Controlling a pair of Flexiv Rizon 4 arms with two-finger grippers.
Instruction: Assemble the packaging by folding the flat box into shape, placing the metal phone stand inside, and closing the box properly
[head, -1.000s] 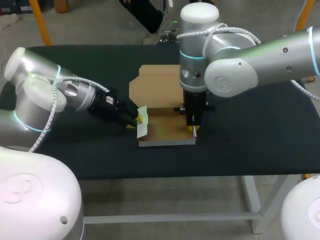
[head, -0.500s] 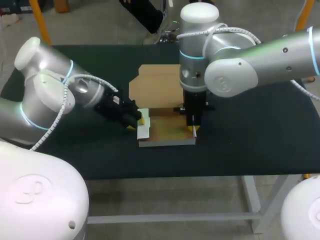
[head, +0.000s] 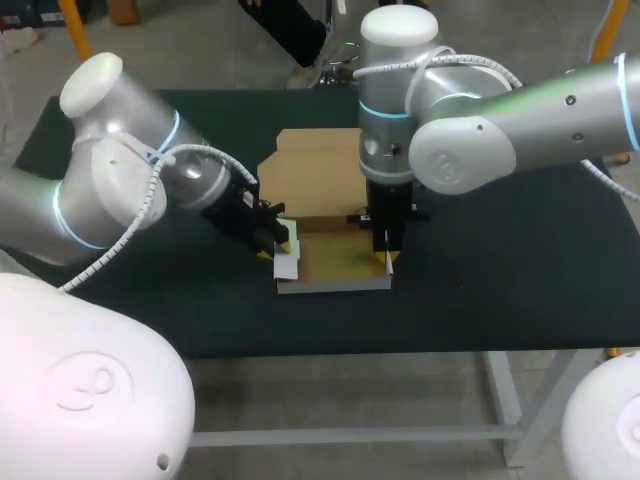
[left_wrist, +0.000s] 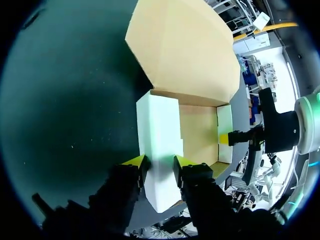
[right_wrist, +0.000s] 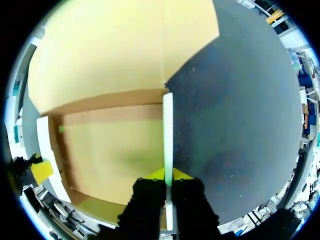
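One box (head: 316, 172) is lying on the worktop (head: 500, 270); left jaws are partly open around its white flap (left_wrist: 159, 132), right jaws are pinching the opposite flap (right_wrist: 168, 125).

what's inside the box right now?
Inside the box only its bare cardboard floor shows; nothing lies on it. The patch directly under the right gripper is covered.
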